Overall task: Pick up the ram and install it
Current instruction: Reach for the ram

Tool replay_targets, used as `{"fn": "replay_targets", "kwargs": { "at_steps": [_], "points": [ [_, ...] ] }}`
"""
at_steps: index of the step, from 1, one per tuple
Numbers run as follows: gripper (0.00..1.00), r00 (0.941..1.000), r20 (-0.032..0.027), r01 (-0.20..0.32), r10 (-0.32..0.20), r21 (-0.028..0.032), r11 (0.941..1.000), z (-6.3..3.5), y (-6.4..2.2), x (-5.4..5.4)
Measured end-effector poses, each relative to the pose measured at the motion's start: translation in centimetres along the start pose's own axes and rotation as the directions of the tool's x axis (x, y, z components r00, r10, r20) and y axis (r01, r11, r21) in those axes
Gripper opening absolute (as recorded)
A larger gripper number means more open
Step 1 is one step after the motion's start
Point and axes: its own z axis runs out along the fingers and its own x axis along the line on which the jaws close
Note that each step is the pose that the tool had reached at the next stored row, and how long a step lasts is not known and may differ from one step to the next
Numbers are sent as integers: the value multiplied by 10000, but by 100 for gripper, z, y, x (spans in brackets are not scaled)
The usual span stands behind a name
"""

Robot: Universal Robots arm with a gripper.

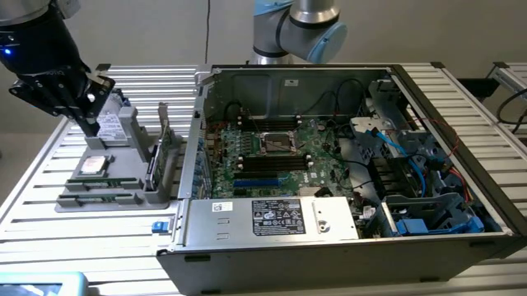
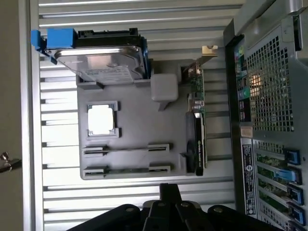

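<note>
Slatted table [image 1: 49, 240]; ram [image 1: 103, 183] in tray [image 1: 125, 165], closed gripper [image 1: 91, 131] near hard drive [image 1: 113, 126].

1. The arm [image 1: 297, 28] rises at the far edge of the table [image 1: 49, 216], near the middle of that edge, showing a silver tube and pale blue joint caps
2. Its black wrist [image 1: 37, 43] reaches over the table's far corner on the exterior view's left, tilted downward, with a small blue light lit on its side
3. The gripper [image 1: 89, 126] hangs below the wrist, pointing down at the table
4. Its dark fingers [image 2: 169, 195] are pressed together into one narrow tip, with nothing between them
</note>
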Motion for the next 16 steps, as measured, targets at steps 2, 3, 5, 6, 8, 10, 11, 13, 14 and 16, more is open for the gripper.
{"fn": "replay_targets", "kwargs": {
  "at_steps": [2, 3, 5, 6, 8, 10, 11, 13, 14, 16],
  "points": [
    [11, 10000, -2, -1, 1, 0, 10000, 19, -14, 92],
    [11, 10000, -4, -1, 1, 0, 10000, 30, -19, 137],
    [11, 10000, -13, 0, 0, 0, 10000, 50, -26, 221],
    [11, 10000, -23, -1, 1, 2, 10000, 58, -29, 256],
    [11, 10000, -44, -3, 3, 4, 10000, 75, -33, 302],
    [11, 10000, -55, -6, 6, 3, 10000, 99, -31, 336],
    [11, 10000, -68, -9, 10, 6, 10000, 110, -27, 346],
    [11, 9999, -113, -10, 11, 12, 10000, 125, -23, 349],
    [11, 9999, -118, -12, 12, 15, 10000, 130, -19, 350],
    [11, 9999, -128, -14, 14, 17, 10000, 134, -7, 353]
  ]
}}
